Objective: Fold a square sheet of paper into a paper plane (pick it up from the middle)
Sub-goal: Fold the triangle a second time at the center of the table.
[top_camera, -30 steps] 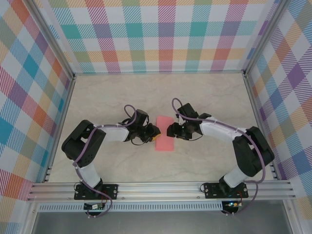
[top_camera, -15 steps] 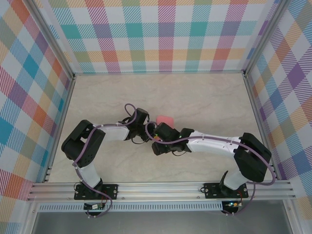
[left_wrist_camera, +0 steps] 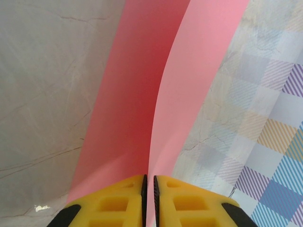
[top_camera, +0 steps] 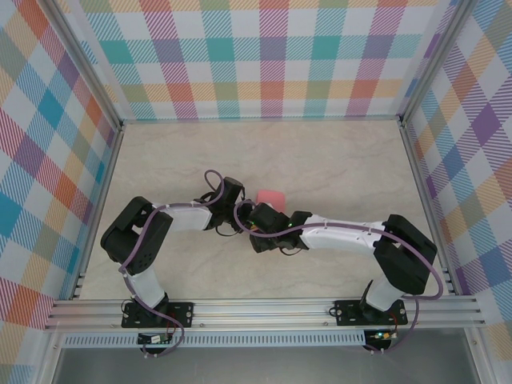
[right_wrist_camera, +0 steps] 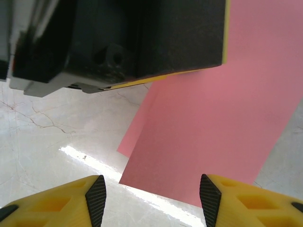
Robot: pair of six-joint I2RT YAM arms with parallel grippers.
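The left gripper (left_wrist_camera: 149,182) is pinched on the near edge of the paper (left_wrist_camera: 189,94). Two pink layers start at these jaws, and their long axis runs straight ahead. The right gripper (right_wrist_camera: 152,194) has its jaws wide apart, and the paper lies just ahead of them, a little to their right. I judge that the right arm is the one free to press the fold.
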